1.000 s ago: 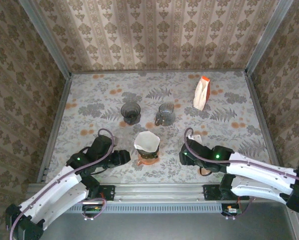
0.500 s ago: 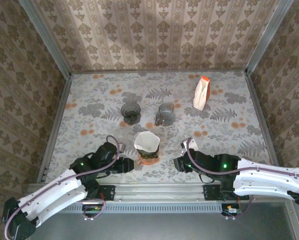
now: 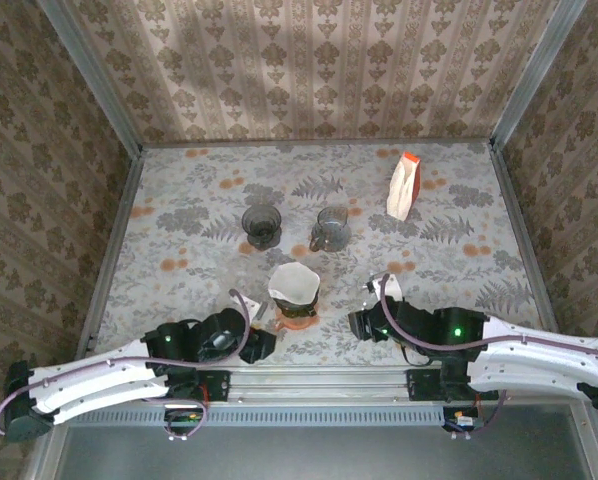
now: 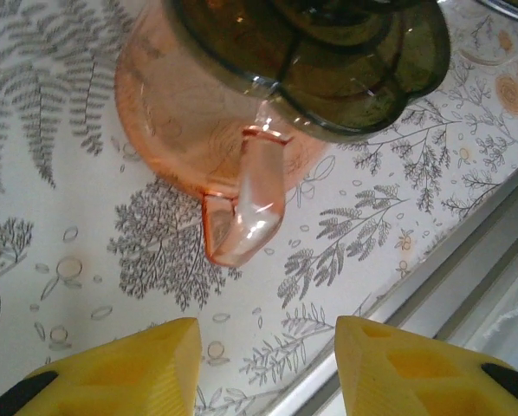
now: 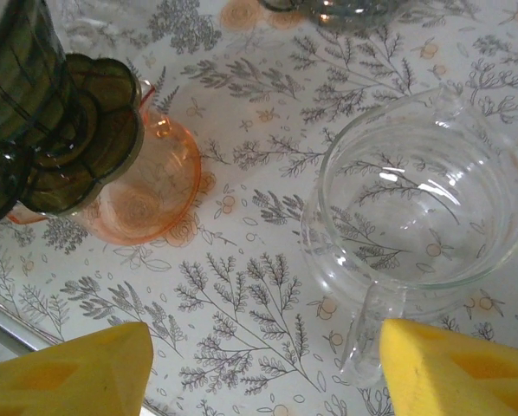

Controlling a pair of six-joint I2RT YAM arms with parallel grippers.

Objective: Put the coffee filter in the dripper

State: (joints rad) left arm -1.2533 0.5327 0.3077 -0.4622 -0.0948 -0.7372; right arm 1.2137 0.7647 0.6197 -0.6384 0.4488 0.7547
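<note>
The floral table [image 3: 179, 190] carries everything. The left arm [image 3: 89, 375] and right arm [image 3: 539, 350] both reach in low from the near edge. A white bag [image 3: 404, 187] stands at the far right. Two grey cups [image 3: 262, 225] [image 3: 331, 228] sit mid-table. The dark dripper [image 3: 297, 303] sits on an orange cup [image 4: 172, 121], and the white filter [image 3: 292, 281] sits in its top. A clear jug [image 5: 415, 208] lies just right of it. The left gripper [image 4: 268, 364] is spread and empty, facing the cup's handle. The right gripper [image 5: 263, 373] is spread wide, the jug's handle just beside one finger.
</note>
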